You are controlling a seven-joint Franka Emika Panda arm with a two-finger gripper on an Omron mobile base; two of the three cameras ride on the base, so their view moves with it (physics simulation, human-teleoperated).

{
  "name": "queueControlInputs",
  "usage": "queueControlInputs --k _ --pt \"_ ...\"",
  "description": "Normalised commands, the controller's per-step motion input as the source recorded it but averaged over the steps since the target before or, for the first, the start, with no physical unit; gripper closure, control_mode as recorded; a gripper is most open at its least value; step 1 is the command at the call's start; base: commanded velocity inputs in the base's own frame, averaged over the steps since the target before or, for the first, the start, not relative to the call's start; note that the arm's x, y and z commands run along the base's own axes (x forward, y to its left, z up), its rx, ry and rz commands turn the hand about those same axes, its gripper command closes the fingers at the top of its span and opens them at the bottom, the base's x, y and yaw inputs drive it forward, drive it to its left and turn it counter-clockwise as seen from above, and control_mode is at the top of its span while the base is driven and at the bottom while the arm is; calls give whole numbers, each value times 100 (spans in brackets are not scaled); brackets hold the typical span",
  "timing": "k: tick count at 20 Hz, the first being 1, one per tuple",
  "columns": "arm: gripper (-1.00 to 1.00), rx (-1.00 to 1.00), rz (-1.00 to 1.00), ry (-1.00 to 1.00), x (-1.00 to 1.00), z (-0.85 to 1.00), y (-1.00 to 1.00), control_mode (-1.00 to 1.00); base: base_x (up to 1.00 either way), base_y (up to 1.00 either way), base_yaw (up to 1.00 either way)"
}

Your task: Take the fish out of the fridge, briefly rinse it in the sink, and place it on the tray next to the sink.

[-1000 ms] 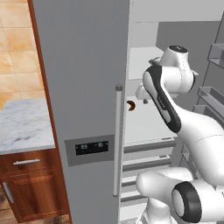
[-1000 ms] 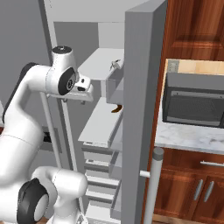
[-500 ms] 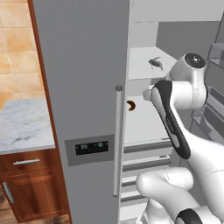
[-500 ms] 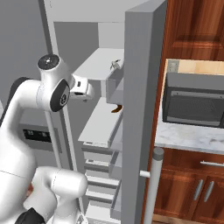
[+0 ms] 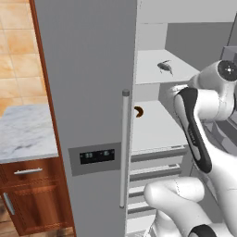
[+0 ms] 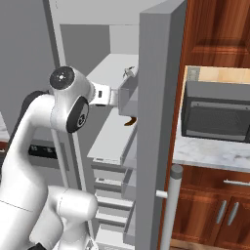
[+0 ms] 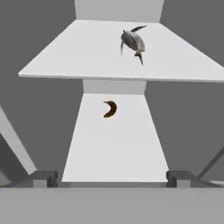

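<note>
Table (image 5: 23, 132): slab of white veined marble left of the fridge, over a brown wooden cabinet (image 5: 32, 194) with slim metal handles.
Fridge (image 5: 88, 92): tall, flat matte grey metal door, with a long round vertical bar handle (image 5: 123, 148) and a small black display panel (image 5: 96, 156); inside, smooth white shelves and drawers.
Fish (image 7: 132, 41): small, elongated, mottled grey-silver with darker patches, lying on the fridge's upper white shelf (image 7: 65, 52), toward its back; tail end raised.
Brown thing (image 7: 110, 109): small curved crescent, dark brown, on the lower shelf of the fridge, below the fish.
Pincer (image 7: 112, 177): two small squared dark tips set wide apart, nothing between them, facing into the fridge, well short of the fish.
Microwave (image 6: 215, 114): boxy dark grey with mesh-textured glass door, right of the fridge, on a marble table.
</note>
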Motion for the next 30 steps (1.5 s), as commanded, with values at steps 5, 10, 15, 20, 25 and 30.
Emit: queueControlInputs --k 5,10,15,20,25,30 --pt "-100 0 -6 -13 20 54 -44 -100 0 0 0" --pt "-100 0 -4 -10 48 41 -29 -100 0 0 0" --pt "-100 0 0 0 72 0 -6 -100 0 0 0" --pt "-100 0 0 0 79 0 0 -100 0 0 0" --pt "-100 1 0 0 77 0 0 -100 0 0 0" --pt "-100 3 0 0 24 0 0 -100 0 0 0"
